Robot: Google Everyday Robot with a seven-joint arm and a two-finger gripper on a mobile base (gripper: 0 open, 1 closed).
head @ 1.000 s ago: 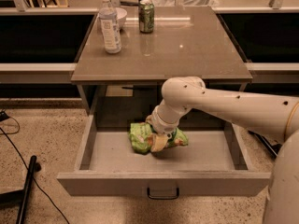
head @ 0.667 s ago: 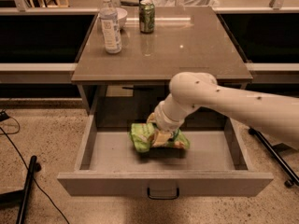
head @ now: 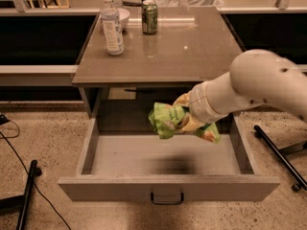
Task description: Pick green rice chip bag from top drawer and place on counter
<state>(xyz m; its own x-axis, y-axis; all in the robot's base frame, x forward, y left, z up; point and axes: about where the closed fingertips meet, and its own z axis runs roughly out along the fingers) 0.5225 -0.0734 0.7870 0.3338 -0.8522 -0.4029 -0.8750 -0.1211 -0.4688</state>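
Green rice chip bag [head: 168,120] above top drawer [head: 165,188], gripper [head: 188,111] half-hidden behind

My gripper [head: 186,122] hangs over the open top drawer [head: 168,189] with the green rice chip bag [head: 167,120] pinched in it. The thick front edge of the counter [head: 192,56] sits just above it and a bit further back, and it blocks the way. A water bottle [head: 111,28], a white bowl [head: 123,16] and a green can [head: 149,17] stand at the counter's back left. Its front and right side are bare.
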